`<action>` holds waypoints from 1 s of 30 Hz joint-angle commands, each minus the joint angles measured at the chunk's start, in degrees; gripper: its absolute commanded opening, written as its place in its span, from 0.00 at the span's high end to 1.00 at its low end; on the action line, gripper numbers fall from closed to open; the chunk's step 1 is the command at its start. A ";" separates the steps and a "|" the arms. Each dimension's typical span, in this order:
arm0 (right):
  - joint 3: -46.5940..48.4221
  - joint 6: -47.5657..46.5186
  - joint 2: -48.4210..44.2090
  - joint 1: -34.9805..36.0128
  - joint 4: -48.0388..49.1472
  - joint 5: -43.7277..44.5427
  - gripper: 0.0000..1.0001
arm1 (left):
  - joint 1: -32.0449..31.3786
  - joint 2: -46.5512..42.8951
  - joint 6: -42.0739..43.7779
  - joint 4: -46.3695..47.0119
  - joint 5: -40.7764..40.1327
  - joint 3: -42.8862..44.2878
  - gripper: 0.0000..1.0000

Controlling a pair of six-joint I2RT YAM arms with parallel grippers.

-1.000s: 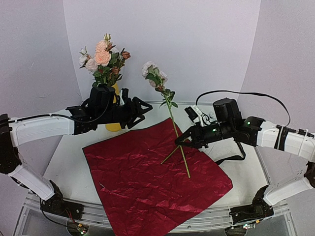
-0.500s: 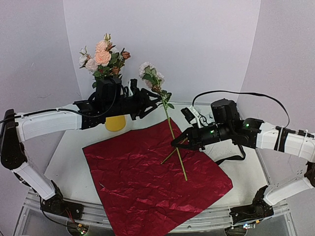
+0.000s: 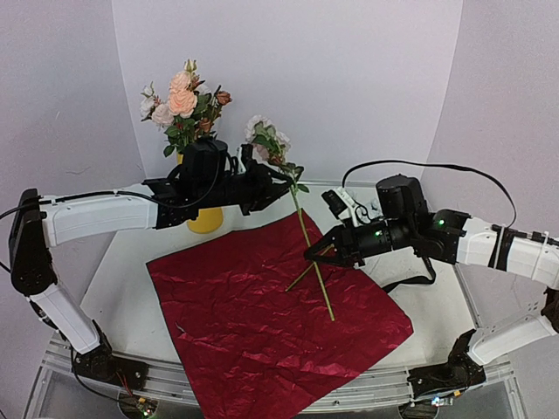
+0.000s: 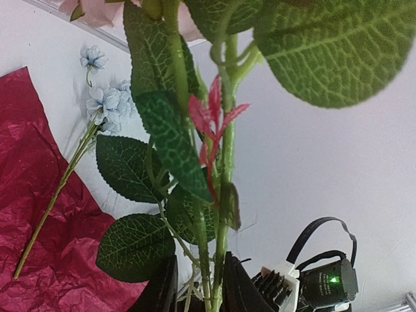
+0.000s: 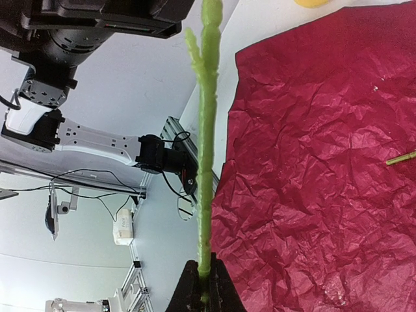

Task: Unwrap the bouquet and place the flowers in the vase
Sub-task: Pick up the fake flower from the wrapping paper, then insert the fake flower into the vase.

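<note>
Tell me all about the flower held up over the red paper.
This artificial flower has a thin green plastic-looking stem, dark veined leaves and pale pinkish-white blooms on top. It stands nearly upright over the crinkled dark red wrapping paper. The right gripper pinches its lower stem; the left gripper's jaws flank it higher up.

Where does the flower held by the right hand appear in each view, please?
Top external: the flower stands in the centre, blooms up, stem end over the red paper.
Left wrist: its leafy stem fills the middle, rising from the bottom edge.
Right wrist: its bare stem rises left of centre from the right hand.
Shared landmark: the red paper, at left in the left wrist view, at right in the right wrist view.
</note>
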 commanded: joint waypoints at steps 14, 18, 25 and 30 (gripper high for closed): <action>0.11 -1.62 -2.15 0.37 2.71 -2.15 1.00 | -0.58 2.14 -0.08 1.79 2.47 3.97 0.80; -0.11 -1.70 -2.26 0.31 2.71 -1.93 0.99 | -0.62 1.85 0.70 1.76 2.31 3.79 0.92; -1.06 -2.56 -3.55 0.32 1.04 0.99 0.65 | -0.58 -1.06 4.74 1.16 -0.49 1.31 1.00; -2.11 -2.65 -3.88 0.37 -0.18 2.76 0.35 | -0.55 -4.56 9.28 -2.94 -3.00 -0.33 1.00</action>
